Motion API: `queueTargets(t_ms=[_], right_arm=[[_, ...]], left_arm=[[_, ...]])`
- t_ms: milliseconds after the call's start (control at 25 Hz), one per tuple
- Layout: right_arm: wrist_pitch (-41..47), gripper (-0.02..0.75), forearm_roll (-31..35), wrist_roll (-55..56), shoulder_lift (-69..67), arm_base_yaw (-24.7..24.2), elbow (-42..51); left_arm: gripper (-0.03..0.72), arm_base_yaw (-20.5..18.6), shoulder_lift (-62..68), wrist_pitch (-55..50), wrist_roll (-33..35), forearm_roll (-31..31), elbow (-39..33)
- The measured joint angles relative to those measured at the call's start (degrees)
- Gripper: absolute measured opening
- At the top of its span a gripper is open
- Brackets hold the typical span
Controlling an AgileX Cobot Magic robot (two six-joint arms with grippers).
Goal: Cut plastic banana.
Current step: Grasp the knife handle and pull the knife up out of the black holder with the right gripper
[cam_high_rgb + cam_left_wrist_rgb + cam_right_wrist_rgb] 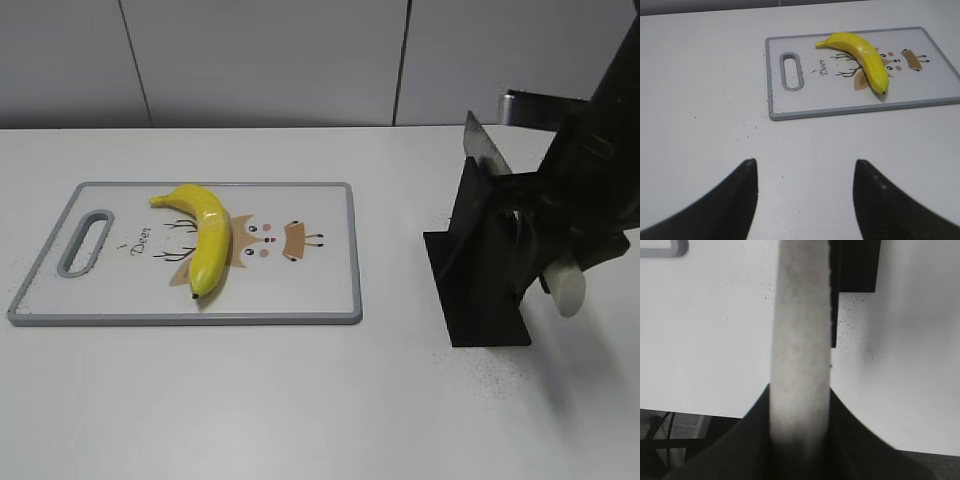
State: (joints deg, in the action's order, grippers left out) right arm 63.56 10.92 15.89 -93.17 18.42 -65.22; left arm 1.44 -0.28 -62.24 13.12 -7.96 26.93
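Glossy, bright yellow plastic banana, curved, with a short stem and a dark tip, lying on a flat white cutting board that has a grey rim, a slotted handle and a printed deer cartoon; the board rests on a matte white bench flecked with dark specks. Left gripper, with black tapered fingers spread wide and holding nothing, hangs over bare bench near the board. Right gripper is clamped on a pale, rounded knife handle beside a black knife stand, well apart from the banana.
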Motion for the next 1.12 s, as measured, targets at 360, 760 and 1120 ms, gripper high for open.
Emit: queueTargets(t_ms=[360, 760, 1120], right_arm=[[1.67, 0.165, -1.36, 0.31, 6.87, 0.0, -0.21], [6.26, 0.164, -6.66, -3.84, 8.27, 0.0, -11.63], [6.51, 0.164, -4.77, -20.88, 8.38, 0.0, -14.62]], left_arm=[[0.589, 0.0, 0.0, 0.0, 0.0, 0.0, 0.0], [0.589, 0.0, 0.0, 0.0, 0.0, 0.0, 0.0], [0.581, 0.0, 1.95, -0.42, 0.0, 0.0, 2.04]])
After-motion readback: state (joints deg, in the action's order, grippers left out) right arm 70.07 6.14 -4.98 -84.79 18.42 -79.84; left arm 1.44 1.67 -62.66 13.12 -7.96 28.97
